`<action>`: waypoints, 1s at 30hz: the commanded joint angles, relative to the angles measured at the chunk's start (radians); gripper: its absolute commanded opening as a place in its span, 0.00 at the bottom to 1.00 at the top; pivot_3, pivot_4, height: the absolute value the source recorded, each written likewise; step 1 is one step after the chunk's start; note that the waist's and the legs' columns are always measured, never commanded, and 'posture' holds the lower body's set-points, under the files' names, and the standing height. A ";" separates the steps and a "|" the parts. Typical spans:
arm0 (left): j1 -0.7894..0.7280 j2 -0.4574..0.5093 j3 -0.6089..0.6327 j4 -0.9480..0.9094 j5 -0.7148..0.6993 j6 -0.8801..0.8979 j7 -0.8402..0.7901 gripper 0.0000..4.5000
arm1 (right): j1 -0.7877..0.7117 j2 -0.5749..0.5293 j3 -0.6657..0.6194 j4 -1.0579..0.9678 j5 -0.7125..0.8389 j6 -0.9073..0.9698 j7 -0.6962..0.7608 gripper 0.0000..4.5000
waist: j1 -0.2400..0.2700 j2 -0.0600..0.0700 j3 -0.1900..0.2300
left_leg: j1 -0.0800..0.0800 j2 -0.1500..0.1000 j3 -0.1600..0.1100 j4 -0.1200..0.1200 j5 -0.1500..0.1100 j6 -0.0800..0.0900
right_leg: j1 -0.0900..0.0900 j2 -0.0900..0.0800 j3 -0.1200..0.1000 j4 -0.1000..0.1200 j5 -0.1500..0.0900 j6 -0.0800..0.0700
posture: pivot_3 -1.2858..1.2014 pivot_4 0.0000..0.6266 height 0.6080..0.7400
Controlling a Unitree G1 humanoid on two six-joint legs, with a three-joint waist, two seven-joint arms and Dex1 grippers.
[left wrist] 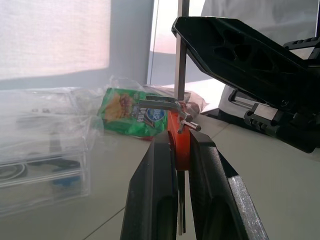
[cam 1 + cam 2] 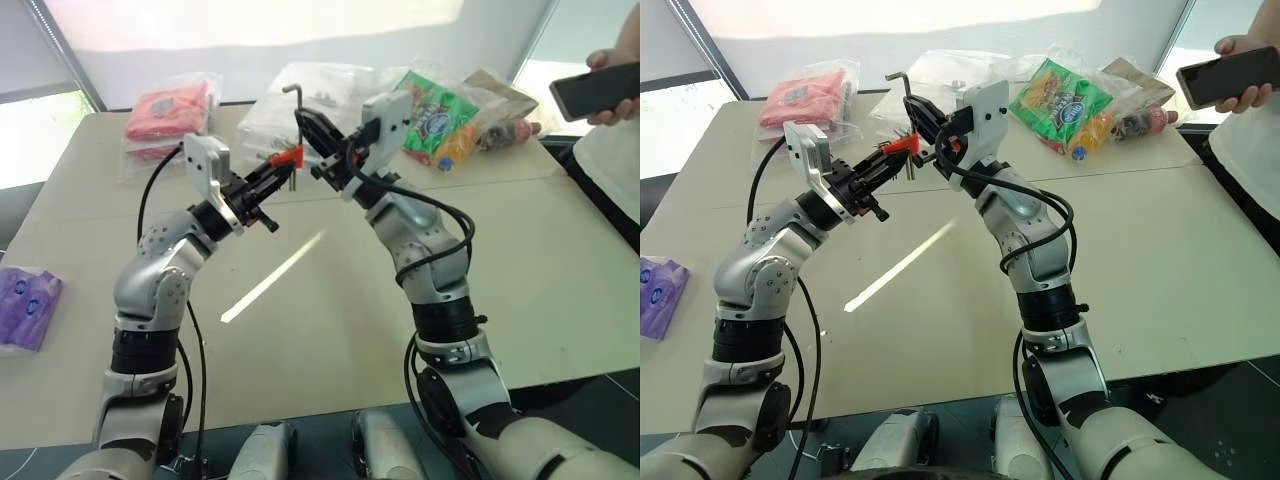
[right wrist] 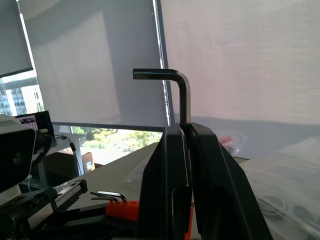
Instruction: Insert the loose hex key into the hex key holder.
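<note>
step: alignment, key not yet seated | we pinch hex key holder [image 2: 287, 157] in left gripper [image 2: 272, 176] fingers, loose hex key [image 2: 297, 108] in right gripper [image 2: 312, 128] fingers, above bench [image 2: 330, 300] far edge | next: thread shaft into slot

Looks like an office or lab test room, not a home. Plain beige table [image 2: 560, 250] made of two pushed-together tops, large windows with white roller blinds [image 3: 240, 55] pulled down, other buildings and trees visible outside below one blind. Table carries a scatter of bagged test items: red packet in clear plastic [image 2: 165, 112], green snack bag [image 2: 437, 117], clear plastic bags [image 2: 300, 95], a purple pack [image 2: 25, 305]; a person stands at the table edge holding a phone [image 2: 592, 90].
</note>
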 commanded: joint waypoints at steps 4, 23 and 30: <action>-0.025 0.006 0.006 -0.050 -0.009 -0.010 -0.002 0.00 | -0.013 0.007 0.001 -0.031 0.004 -0.010 0.001 0.01 | 0.000 0.000 0.000 | 0.000 0.000 0.000 0.000 0.000 0.000 | 0.000 0.000 0.000 0.000 0.000 0.000 | 0.52 0.24 1.00; -0.029 0.002 0.010 -0.051 -0.008 -0.009 0.005 0.00 | 0.003 0.003 0.006 -0.031 -0.003 -0.009 0.005 0.01 | 0.000 0.000 0.000 | 0.000 0.000 0.000 0.000 0.000 0.000 | 0.000 0.000 0.000 0.000 0.000 0.000 | 0.52 0.24 1.00; -0.038 0.001 0.012 -0.043 -0.006 -0.012 0.008 0.00 | 0.005 0.001 0.008 -0.038 -0.002 -0.005 0.006 0.01 | 0.000 0.000 0.000 | 0.000 0.000 0.000 0.000 0.000 0.000 | 0.000 0.000 0.000 0.000 0.000 0.000 | 0.52 0.24 1.00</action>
